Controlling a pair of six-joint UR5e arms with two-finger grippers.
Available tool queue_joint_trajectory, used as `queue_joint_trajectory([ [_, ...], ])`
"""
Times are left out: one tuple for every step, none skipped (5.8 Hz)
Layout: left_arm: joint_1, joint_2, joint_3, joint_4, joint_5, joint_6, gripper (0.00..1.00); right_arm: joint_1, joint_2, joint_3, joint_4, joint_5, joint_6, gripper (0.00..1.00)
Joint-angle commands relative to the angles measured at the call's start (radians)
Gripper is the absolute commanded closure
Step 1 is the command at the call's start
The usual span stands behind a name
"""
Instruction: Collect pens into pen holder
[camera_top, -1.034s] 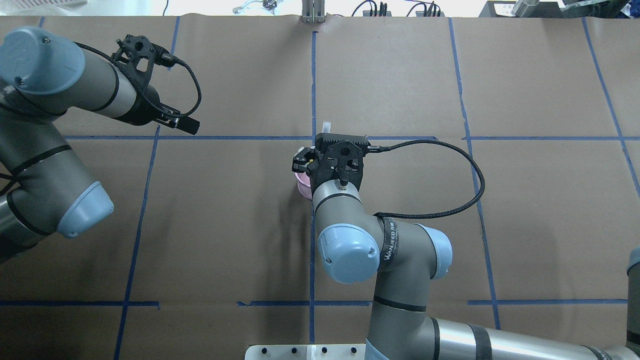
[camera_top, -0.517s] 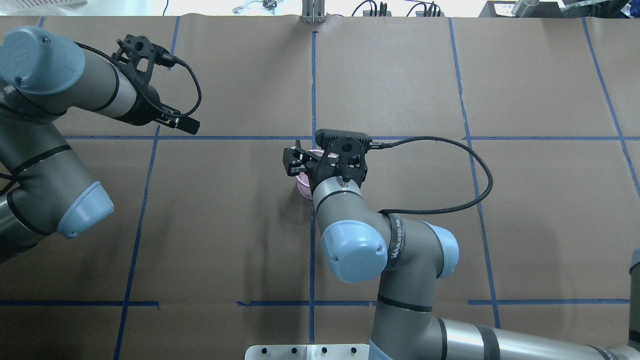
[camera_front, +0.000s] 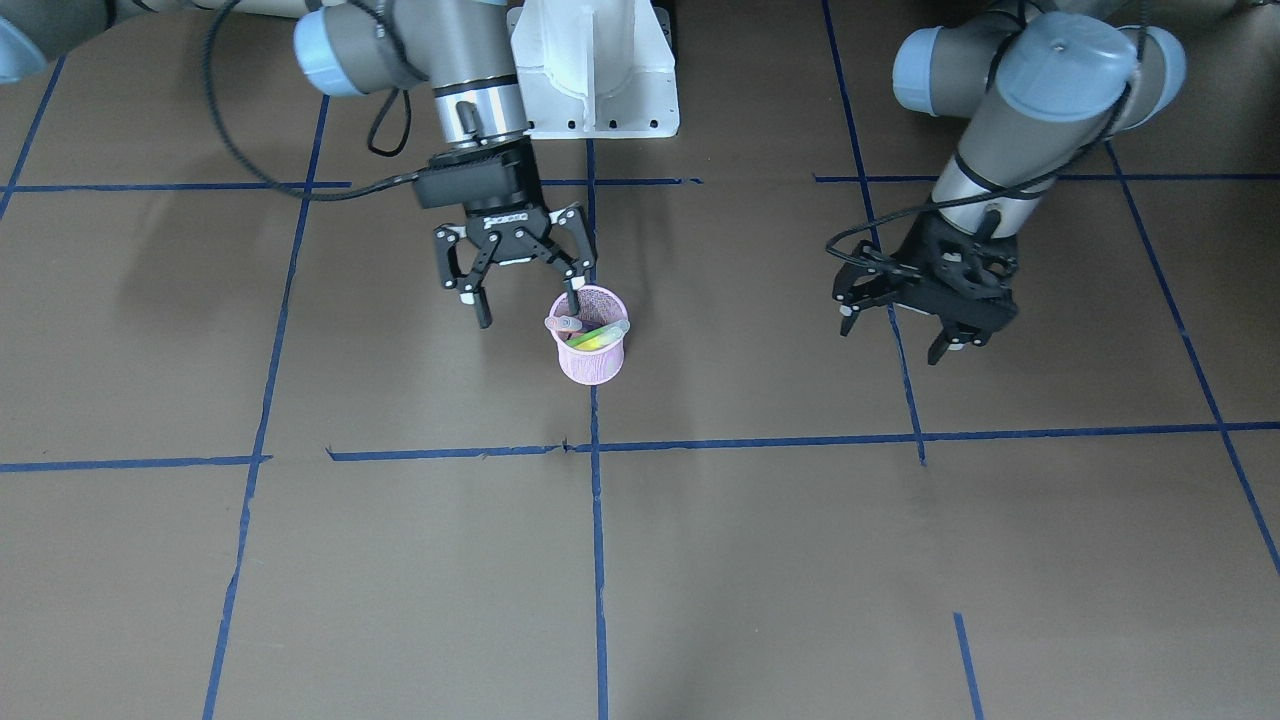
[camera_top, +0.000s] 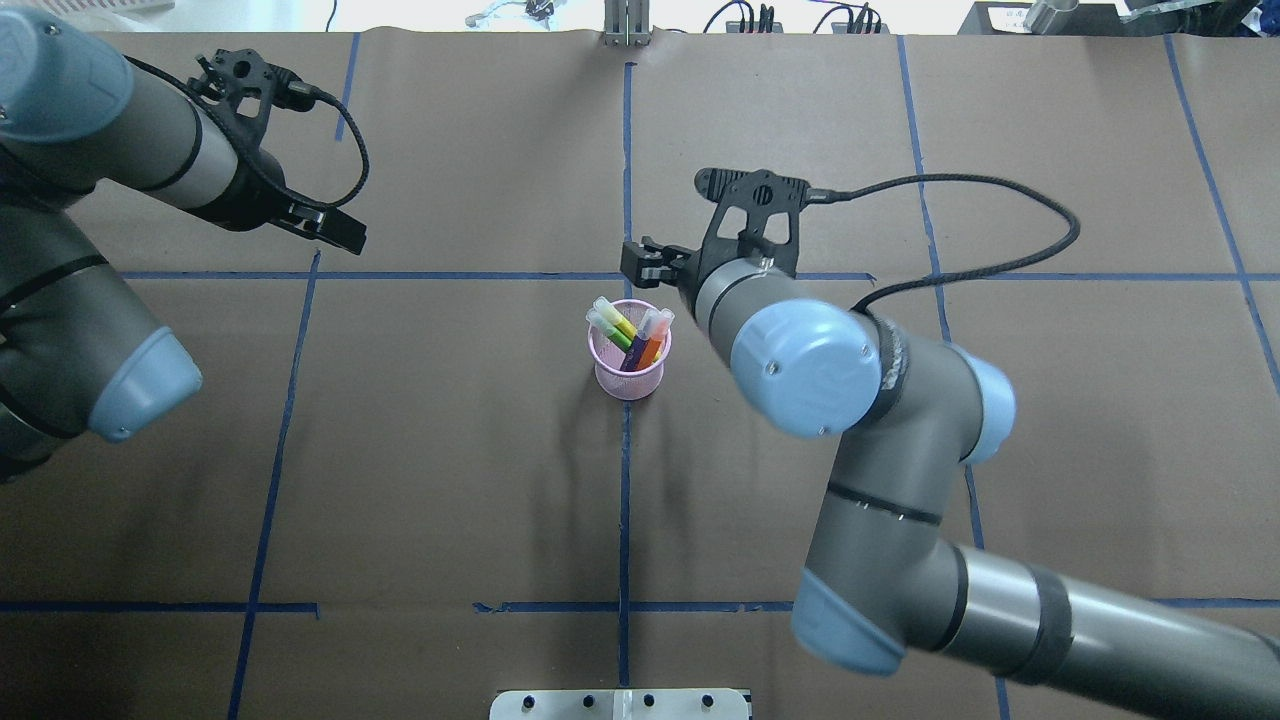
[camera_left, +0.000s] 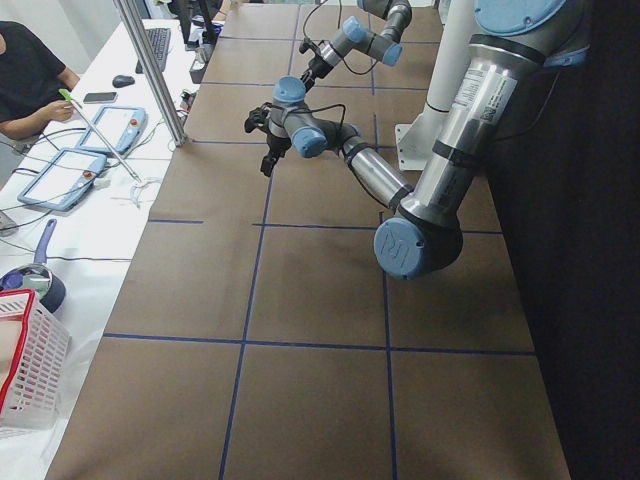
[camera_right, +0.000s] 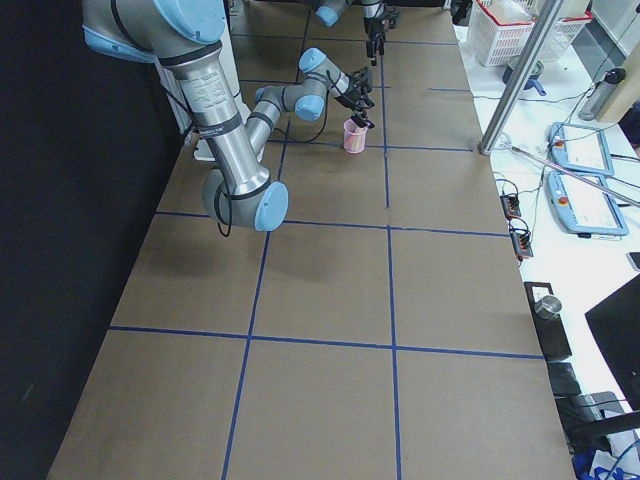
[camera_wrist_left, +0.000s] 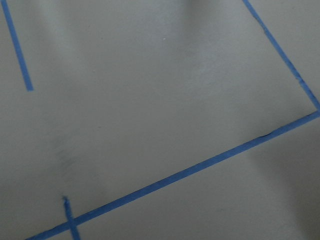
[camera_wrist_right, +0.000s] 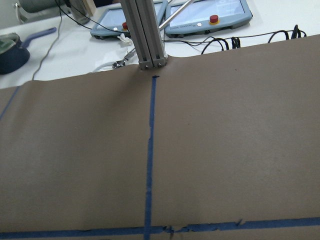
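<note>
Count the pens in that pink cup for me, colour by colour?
yellow pen: 1
green pen: 1
purple pen: 1
orange pen: 1
Total: 4 pens, all standing in the pink pen holder.

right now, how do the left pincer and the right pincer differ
Nearness: the right pincer hangs right beside the pen holder, which holds the pens; the left pincer is well away from it.
Place: the right pincer is by the centre tape line; the left pincer is out on the robot's left side.
Shared: both are open and hold nothing.
</note>
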Motion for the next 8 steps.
queue_joint_trajectory([
  [-0.089, 0.054, -0.012, 0.108, -0.109, 0.007, 0.01, 0.2, -0.059, 0.039, -0.086, 0.355, -0.113, 0.0],
  [-0.136, 0.093, -0.013, 0.108, -0.114, 0.022, 0.01, 0.327, -0.116, 0.039, -0.089, 0.551, -0.234, 0.0],
  [-0.207, 0.149, -0.008, 0.111, -0.114, 0.191, 0.0, 0.436, -0.191, 0.029, -0.091, 0.705, -0.381, 0.0],
  [-0.279, 0.191, -0.002, 0.131, -0.116, 0.318, 0.0, 0.505, -0.255, 0.021, -0.121, 0.76, -0.513, 0.0],
  [-0.372, 0.205, -0.012, 0.21, -0.177, 0.459, 0.0, 0.576, -0.282, 0.016, -0.237, 0.814, -0.668, 0.0],
  [-0.485, 0.205, -0.013, 0.286, -0.268, 0.616, 0.0, 0.636, -0.3, 0.001, -0.329, 0.849, -0.821, 0.0],
  [-0.549, 0.213, 0.012, 0.33, -0.283, 0.725, 0.0, 0.734, -0.351, -0.066, -0.323, 0.944, -0.973, 0.0],
  [-0.598, 0.223, 0.044, 0.372, -0.283, 0.793, 0.0, 0.865, -0.401, -0.15, -0.322, 1.065, -1.181, 0.0],
])
